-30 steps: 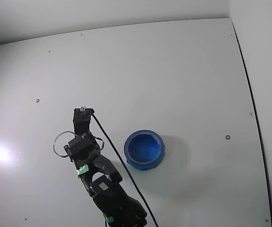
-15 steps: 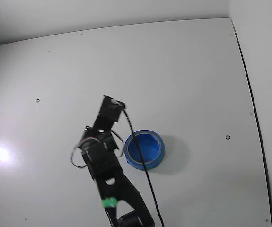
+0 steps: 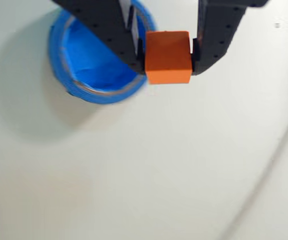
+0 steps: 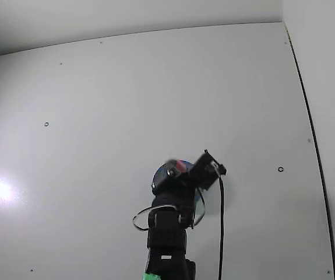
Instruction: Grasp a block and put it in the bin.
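In the wrist view my gripper (image 3: 168, 56) is shut on the block (image 3: 168, 57), a small cube that looks orange-red here, held between the two black fingers (image 3: 215, 40) above the white table. The blue round bin (image 3: 91, 75) lies below and to the left of the block, partly hidden by the left finger. In the fixed view the block shows as a small pink-red spot (image 4: 180, 166) at the gripper's tip (image 4: 179, 167), over the bin (image 4: 162, 172), which the arm mostly covers.
The white table (image 4: 126, 105) spreads all round the bin, with a few small dark screw holes (image 4: 280, 169). A wall edge runs along the right side (image 4: 307, 116). The arm's black cable (image 4: 221, 227) hangs beside its base.
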